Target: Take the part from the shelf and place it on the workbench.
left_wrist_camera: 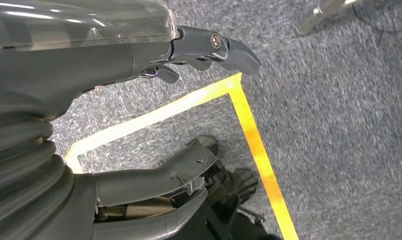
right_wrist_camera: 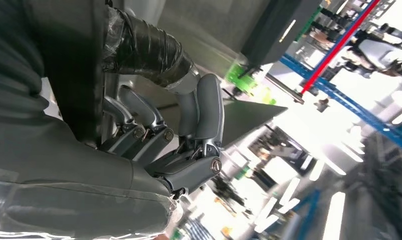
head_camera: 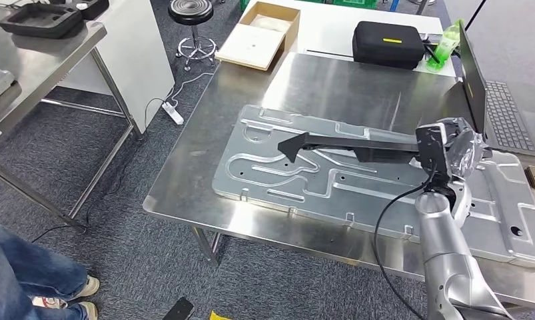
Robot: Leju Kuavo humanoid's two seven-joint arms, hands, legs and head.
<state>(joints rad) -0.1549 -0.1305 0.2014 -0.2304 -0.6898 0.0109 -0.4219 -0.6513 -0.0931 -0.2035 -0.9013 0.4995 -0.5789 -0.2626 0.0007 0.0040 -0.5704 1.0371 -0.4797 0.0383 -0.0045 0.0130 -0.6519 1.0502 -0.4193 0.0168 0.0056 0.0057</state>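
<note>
One steel workbench (head_camera: 204, 143) fills the middle of my head view, its near edge running from lower left toward my right arm. On it lies a big stamped metal panel (head_camera: 298, 180), flat, stretching from mid-table past my right wrist toward the far right edge; bare steel shows along the table's left side and behind the panel. To the left of the bench lies open grey carpet (head_camera: 138, 247), with a second steel table (head_camera: 31, 60) across that gap.

My right hand (head_camera: 444, 150) sits above the panel's right half, wrapped in clear film. It grips the part (head_camera: 338, 143), a long black bar with a pointed tip, held roughly level over the panel and pointing left; whether the bar touches the panel I cannot tell. In the right wrist view my fingers (right_wrist_camera: 198, 115) curl closed around a black taped section of it (right_wrist_camera: 148, 52).

My left hand (left_wrist_camera: 188, 100) hangs over carpet and a yellow floor line (left_wrist_camera: 249, 130), thumb and fingers well apart, holding nothing.

Smaller items: a laptop (head_camera: 498, 110) stands open at the bench's far right corner. Behind the bench, an open cardboard box (head_camera: 261, 33) holds something pale, and a closed black case (head_camera: 388, 43) rests just beside a green bottle (head_camera: 444, 47). A black tray (head_camera: 41, 20) sits on the second table. A stool (head_camera: 192, 27) stands between the tables; a power strip (head_camera: 173, 112) lies on the carpet. A person's jeans and shoes (head_camera: 24, 273) show at lower left.
</note>
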